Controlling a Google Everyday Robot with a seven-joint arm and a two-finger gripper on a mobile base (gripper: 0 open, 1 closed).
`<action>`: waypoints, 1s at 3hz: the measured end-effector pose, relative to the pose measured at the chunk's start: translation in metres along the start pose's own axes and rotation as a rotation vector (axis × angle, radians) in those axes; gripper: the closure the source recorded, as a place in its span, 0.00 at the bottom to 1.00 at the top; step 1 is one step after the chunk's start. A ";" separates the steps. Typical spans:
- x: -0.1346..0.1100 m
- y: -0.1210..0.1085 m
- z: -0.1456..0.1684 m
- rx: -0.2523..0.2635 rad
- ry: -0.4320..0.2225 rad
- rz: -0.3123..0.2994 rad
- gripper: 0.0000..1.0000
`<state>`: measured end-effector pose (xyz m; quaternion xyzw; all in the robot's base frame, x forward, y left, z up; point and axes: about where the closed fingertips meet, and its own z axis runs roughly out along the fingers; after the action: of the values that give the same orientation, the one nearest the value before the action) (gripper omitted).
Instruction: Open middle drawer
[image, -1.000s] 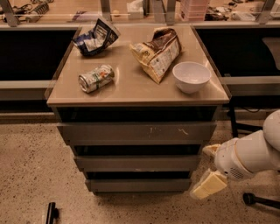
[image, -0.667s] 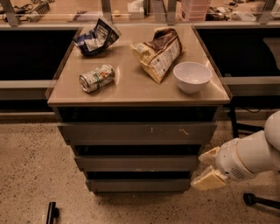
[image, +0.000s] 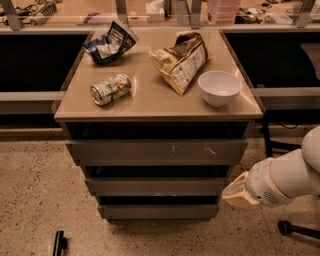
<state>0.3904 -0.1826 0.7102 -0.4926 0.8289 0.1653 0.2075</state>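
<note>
A grey cabinet stands in the middle of the camera view with three drawer fronts. The middle drawer (image: 156, 186) has a plain grey handleless front and sits between the taller scratched top drawer (image: 156, 151) and the short bottom drawer (image: 159, 211). It looks closed, stepped back under the top one. My gripper (image: 236, 192), cream-coloured at the end of the white arm (image: 287, 177), is at the cabinet's lower right, level with the middle drawer's right end and just right of it.
On the tan cabinet top (image: 150, 102) lie a crushed can (image: 110, 89), a dark chip bag (image: 109, 42), a brown snack bag (image: 181, 60) and a white bowl (image: 219, 87). A chair base with a caster (image: 295, 229) stands at the lower right. A dark object (image: 59, 243) lies on the speckled floor.
My gripper has barely moved. The drawers and the things on top have not moved.
</note>
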 end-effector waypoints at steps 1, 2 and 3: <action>0.007 -0.006 0.017 0.025 -0.079 0.039 1.00; 0.015 -0.008 0.072 0.021 -0.256 0.101 1.00; 0.008 -0.029 0.132 0.047 -0.393 0.142 1.00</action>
<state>0.4363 -0.1390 0.5908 -0.3862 0.8088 0.2530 0.3644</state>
